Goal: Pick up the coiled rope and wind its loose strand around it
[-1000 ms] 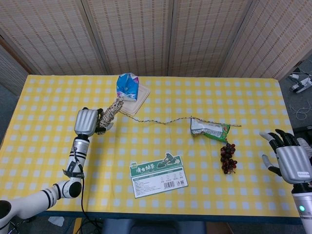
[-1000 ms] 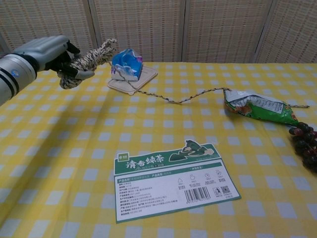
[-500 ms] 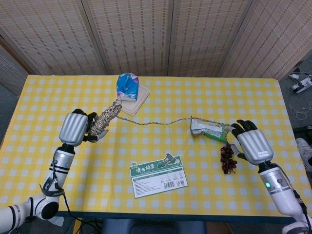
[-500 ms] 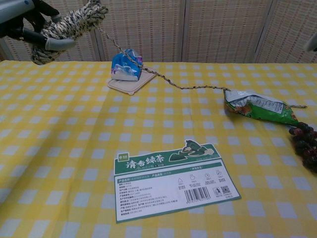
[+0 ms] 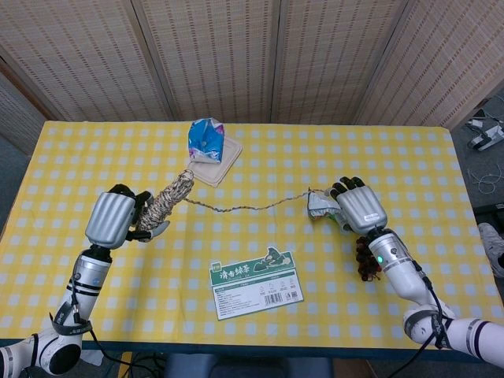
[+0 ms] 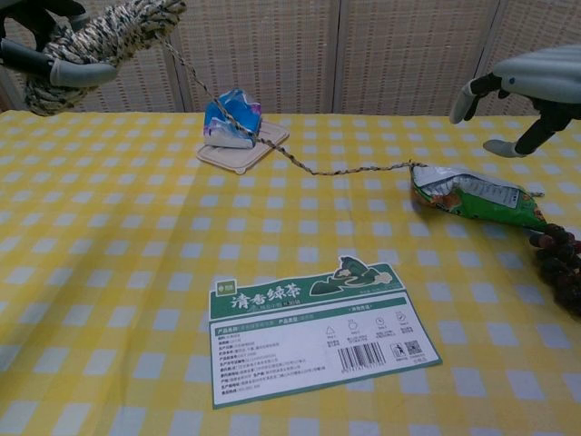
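The left hand (image 5: 116, 218) gripped the coiled rope (image 5: 167, 201) raised above the table's (image 5: 71, 165) left, its light, limp loose strand (image 5: 244, 206) best pinched near the snack bag (image 6: 472, 197), where the right hand's (image 5: 358, 208) spread, empty fingers (image 6: 465, 100) hovered.

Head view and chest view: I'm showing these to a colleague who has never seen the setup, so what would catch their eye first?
Probably the coiled rope held up off the table by the left hand at the left, its loose strand trailing right across the yellow checked tablecloth. Next, the right hand, fingers apart and holding nothing, hovering over the green snack bag where the strand ends.
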`<action>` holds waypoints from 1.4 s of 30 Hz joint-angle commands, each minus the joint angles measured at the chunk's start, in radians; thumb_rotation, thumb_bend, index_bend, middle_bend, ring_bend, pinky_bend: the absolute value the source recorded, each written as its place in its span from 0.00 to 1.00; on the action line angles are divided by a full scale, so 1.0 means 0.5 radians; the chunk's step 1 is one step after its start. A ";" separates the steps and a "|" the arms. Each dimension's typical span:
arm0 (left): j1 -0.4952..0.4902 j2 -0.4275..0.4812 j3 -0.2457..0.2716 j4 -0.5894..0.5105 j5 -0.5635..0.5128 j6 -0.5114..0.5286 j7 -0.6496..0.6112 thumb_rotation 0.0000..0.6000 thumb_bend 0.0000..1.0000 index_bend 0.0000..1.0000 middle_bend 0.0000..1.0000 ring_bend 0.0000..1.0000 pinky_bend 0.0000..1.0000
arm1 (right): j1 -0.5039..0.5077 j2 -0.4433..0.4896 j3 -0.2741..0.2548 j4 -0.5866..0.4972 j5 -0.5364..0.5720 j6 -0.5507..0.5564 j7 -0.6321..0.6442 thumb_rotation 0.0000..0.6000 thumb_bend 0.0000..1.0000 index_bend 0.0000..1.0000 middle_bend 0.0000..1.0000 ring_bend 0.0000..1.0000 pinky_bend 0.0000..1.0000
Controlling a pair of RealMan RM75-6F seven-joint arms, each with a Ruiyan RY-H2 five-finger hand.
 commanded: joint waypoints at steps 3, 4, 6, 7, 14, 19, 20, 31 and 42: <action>0.010 0.015 0.002 -0.028 0.003 0.006 0.016 0.59 0.23 0.73 0.84 0.67 0.39 | 0.142 -0.210 0.019 0.229 0.148 -0.077 -0.079 1.00 0.36 0.28 0.28 0.16 0.18; 0.012 0.018 0.001 -0.036 0.003 0.006 0.020 0.59 0.23 0.73 0.84 0.67 0.39 | 0.170 -0.250 0.022 0.277 0.179 -0.090 -0.086 1.00 0.35 0.28 0.28 0.16 0.18; 0.015 0.022 0.002 -0.048 0.004 0.010 0.028 0.59 0.23 0.73 0.84 0.67 0.39 | 0.210 -0.303 0.025 0.336 0.223 -0.110 -0.099 1.00 0.32 0.28 0.28 0.16 0.18; 0.016 0.024 0.002 -0.053 0.005 0.011 0.032 0.59 0.23 0.73 0.84 0.67 0.39 | 0.232 -0.326 0.025 0.367 0.241 -0.119 -0.114 1.00 0.30 0.28 0.28 0.16 0.18; 0.026 0.030 0.005 -0.089 0.018 0.025 0.069 0.59 0.23 0.73 0.84 0.67 0.39 | 0.372 -0.491 0.029 0.614 0.372 -0.184 -0.163 1.00 0.30 0.29 0.28 0.16 0.18; 0.034 0.033 0.015 -0.108 0.040 0.038 0.103 0.59 0.23 0.73 0.84 0.67 0.39 | 0.454 -0.597 0.027 0.779 0.432 -0.233 -0.163 1.00 0.30 0.30 0.28 0.16 0.18; 0.035 0.034 0.016 -0.111 0.042 0.040 0.109 0.59 0.23 0.73 0.84 0.67 0.39 | 0.466 -0.613 0.026 0.802 0.441 -0.240 -0.165 1.00 0.30 0.30 0.28 0.16 0.18; 0.038 0.025 0.014 -0.115 0.041 0.038 0.137 0.59 0.23 0.73 0.84 0.67 0.39 | 0.592 -0.805 0.003 1.009 0.497 -0.251 -0.223 1.00 0.30 0.37 0.28 0.16 0.19; 0.050 0.027 0.018 -0.119 0.061 0.047 0.138 0.59 0.23 0.73 0.84 0.67 0.39 | 0.655 -0.887 0.011 1.122 0.545 -0.264 -0.226 1.00 0.31 0.46 0.29 0.16 0.20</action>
